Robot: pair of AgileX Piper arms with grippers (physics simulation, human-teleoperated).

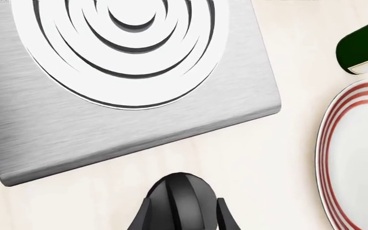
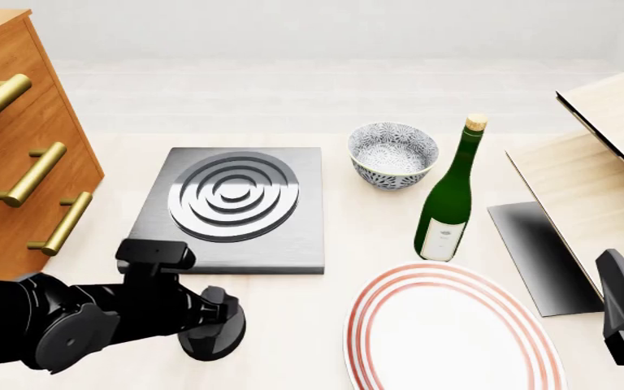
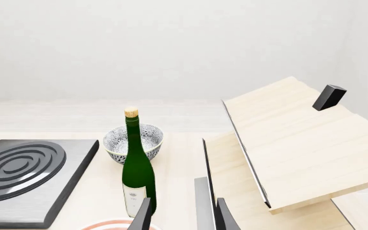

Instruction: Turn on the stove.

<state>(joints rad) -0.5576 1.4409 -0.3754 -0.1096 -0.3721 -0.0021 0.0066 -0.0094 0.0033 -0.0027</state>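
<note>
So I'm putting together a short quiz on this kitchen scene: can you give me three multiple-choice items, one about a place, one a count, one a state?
1. Where does the bowl stand in the front view?
A. In front of the plate
B. Behind the plate, between the stove and the bottle
C. On the stove

2. How many brass handles show on the wooden drawer cabinet?
A. One
B. Three
C. Five

3. What is the left gripper doing?
A. Closing around the black knob
B. Lifting the bottle
C. Resting on the plate

Answers:
1. B: the bowl sits beyond the plate, right of the stove and left of the bottle.
2. B: three handles run down the cabinet front.
3. A: the left wrist view shows the knob between the fingers, just off the stove's near edge.
</note>
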